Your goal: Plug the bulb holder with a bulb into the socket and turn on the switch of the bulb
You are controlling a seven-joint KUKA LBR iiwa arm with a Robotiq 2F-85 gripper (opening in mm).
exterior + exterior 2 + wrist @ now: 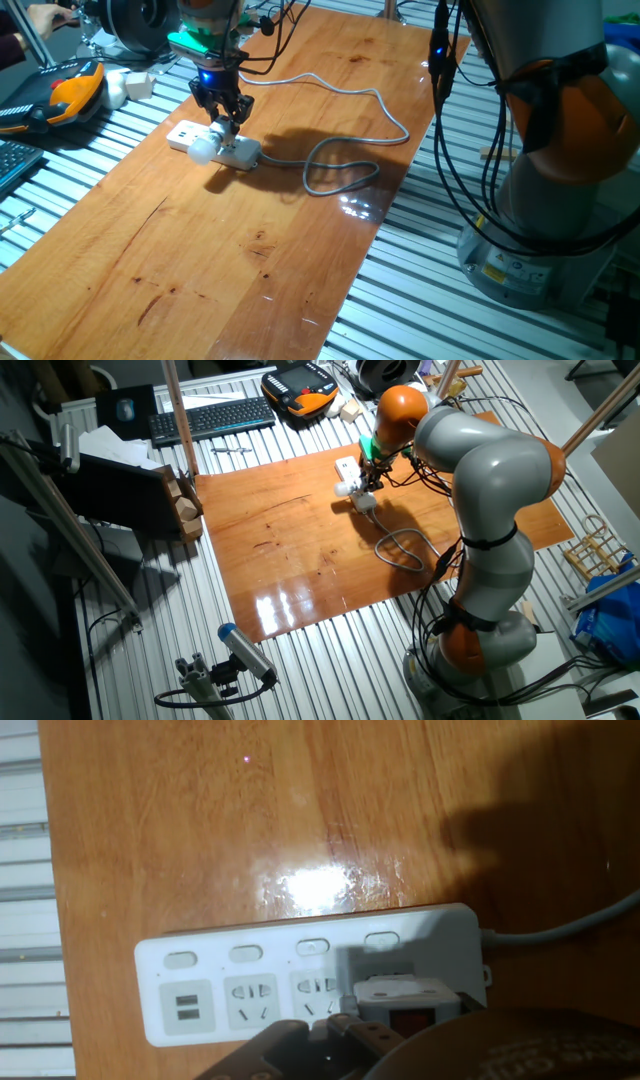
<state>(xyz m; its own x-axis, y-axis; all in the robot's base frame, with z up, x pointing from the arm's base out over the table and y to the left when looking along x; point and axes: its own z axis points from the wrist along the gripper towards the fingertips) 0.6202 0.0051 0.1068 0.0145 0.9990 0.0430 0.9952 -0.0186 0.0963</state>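
The socket (186,133) is a long white power strip on the wooden table, also seen in the other fixed view (349,466) and the hand view (250,982). The bulb holder (405,995), white with a red switch, sits plugged into the strip's right-hand outlet. Its frosted bulb (203,151) sticks out over the strip's front edge (343,488). My gripper (229,127) hangs right above the holder with its dark fingers (365,1035) closed on it, just left of the red switch. It grips the holder.
The strip's grey cable (340,172) loops across the table to the right. An orange teach pendant (70,95) and a keyboard (210,417) lie beyond the table's far edge. The robot base (545,220) stands at the right.
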